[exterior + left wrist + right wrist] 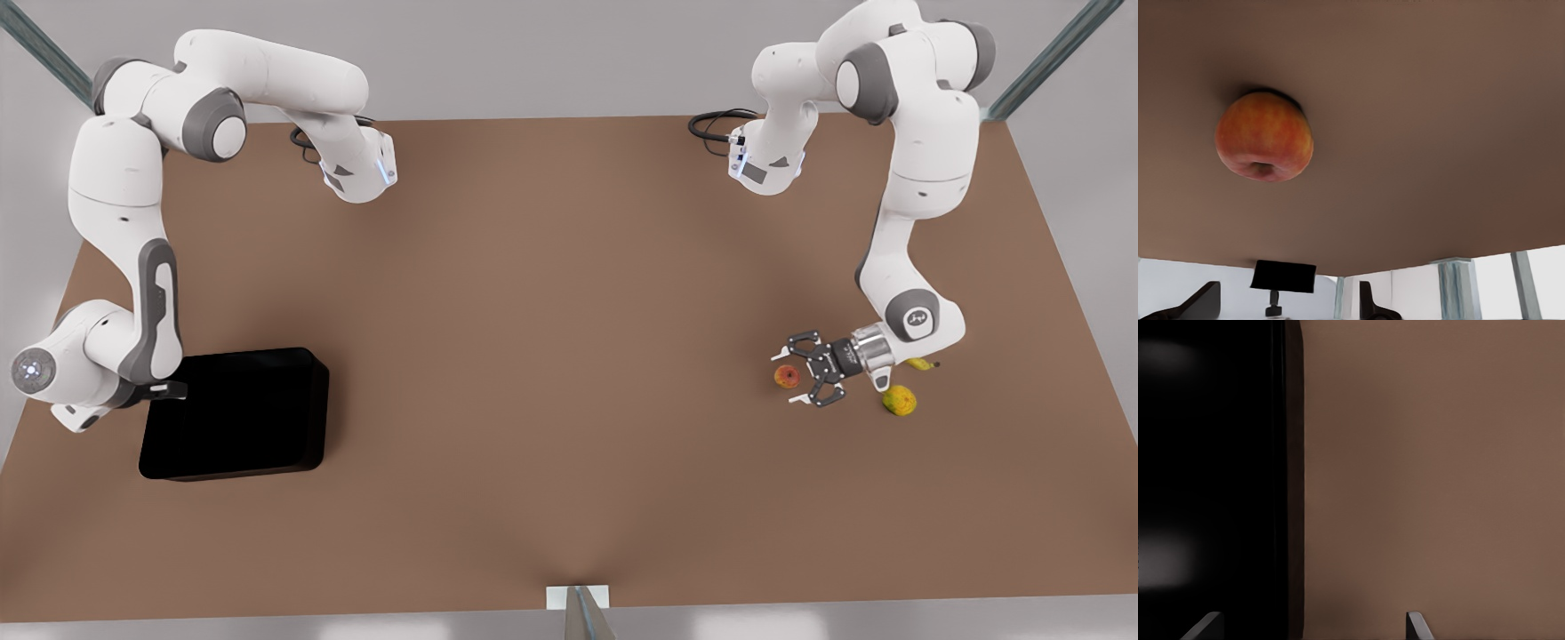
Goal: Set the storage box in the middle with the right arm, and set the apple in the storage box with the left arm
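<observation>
Fruit is gathered near the front view's right edge of the brown table (569, 373): the apple (787, 377) is seen resting on the tabletop just beside the left gripper (794, 368), whose fingers are spread wide with nothing held between them, while a yellow-green lumpy fruit (900, 400) and a banana (922, 364) lie close behind that wrist. The storage box (236, 413) is set flat on the table at the front view's left, well apart from the fruit, and the right gripper (169, 388) is placed at its edge with fingers seen parted in the right wrist view, though whether the wall is touched cannot be told.
</observation>
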You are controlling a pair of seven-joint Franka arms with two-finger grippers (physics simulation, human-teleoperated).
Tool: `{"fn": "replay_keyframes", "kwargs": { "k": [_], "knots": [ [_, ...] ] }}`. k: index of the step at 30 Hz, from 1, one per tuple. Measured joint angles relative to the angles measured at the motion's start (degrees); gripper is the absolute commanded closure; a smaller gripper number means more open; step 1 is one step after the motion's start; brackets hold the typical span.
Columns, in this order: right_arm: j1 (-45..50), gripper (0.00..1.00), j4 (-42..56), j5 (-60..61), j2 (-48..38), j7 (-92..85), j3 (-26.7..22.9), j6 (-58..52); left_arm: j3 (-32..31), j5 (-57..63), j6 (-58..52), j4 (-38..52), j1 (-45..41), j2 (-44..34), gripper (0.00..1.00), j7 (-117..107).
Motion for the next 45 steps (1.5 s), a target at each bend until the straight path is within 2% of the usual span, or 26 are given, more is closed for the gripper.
{"fn": "replay_keyframes", "kwargs": {
  "k": [2, 3, 4, 5, 14, 18, 20, 26, 31, 35, 39, 40, 41, 42, 45],
  "knots": [
    [0.5, 0.00, 0.0, -0.2, 0.4, 0.5, 0.2, 0.0, 1.7, -0.3, -0.5, -0.6, 0.1, 0.7, 0.00, 1.9],
    [1.0, 0.15, 0.1, -0.3, 0.4, 0.6, 0.2, 0.0, 1.8, -0.4, -0.8, -0.8, 0.1, 1.0, 0.00, 3.1],
    [1.0, 0.42, 0.2, -0.4, 0.4, 0.5, 0.2, -0.1, 1.8, -0.5, -0.5, -1.6, 0.1, 1.1, 0.00, 3.9],
    [1.0, 0.56, 0.2, -0.4, 0.3, 0.6, 0.2, -0.2, 1.8, -0.6, -0.5, -2.0, 0.1, 1.5, 0.00, 5.8],
    [1.1, 0.56, -0.1, -1.7, 0.5, -0.3, 0.2, -0.1, 3.1, -5.6, -1.0, -2.8, 0.3, 3.1, 0.00, 9.6],
    [1.1, 0.75, -0.2, -2.2, 0.5, -1.5, 0.2, -0.2, 2.4, -8.9, -1.1, -2.2, 0.3, 5.2, 0.00, 9.1],
    [1.0, 0.79, -0.1, -2.2, 1.0, -1.5, 0.2, -0.1, 1.7, -10.9, -1.0, -2.0, 0.2, 5.9, 0.00, 9.2],
    [1.1, 0.79, 0.2, -1.8, 0.9, -2.9, 0.3, -0.4, 1.3, -15.2, -1.6, -2.4, 0.3, 7.3, 0.01, 10.0],
    [1.8, 0.79, 1.3, -1.8, -0.2, -5.8, 0.8, -2.0, 1.8, -17.0, -6.8, -2.5, 1.3, 8.9, 0.01, 12.3],
    [7.5, 0.79, 5.7, -0.5, -2.6, -5.5, 3.7, -12.8, 2.0, -15.7, -7.3, -2.8, 1.3, 9.4, 0.02, 17.6],
    [19.9, 0.79, 13.2, 4.3, -2.1, -3.5, 4.3, -20.7, 1.9, -14.8, -6.9, -2.8, 1.2, 9.5, 0.17, 18.4],
    [22.5, 0.79, 13.4, 4.6, -1.6, -1.7, 4.4, -20.7, 1.9, -14.9, -6.9, -2.9, 1.2, 9.4, 0.22, 18.6],
    [25.1, 0.79, 13.5, 6.1, -1.3, -1.0, 4.5, -20.7, 1.9, -15.1, -6.9, -2.9, 1.2, 9.4, 0.34, 18.7],
    [27.2, 0.79, 14.9, 6.8, -0.5, -0.9, 5.0, -20.6, 1.9, -15.3, -6.9, -2.9, 1.2, 9.4, 0.40, 18.7],
    [30.3, 0.79, 17.1, 6.8, 1.9, 1.1, 9.4, -19.9, 1.9, -15.5, -6.9, -3.0, 1.2, 9.4, 0.40, 18.8]
  ]
}}
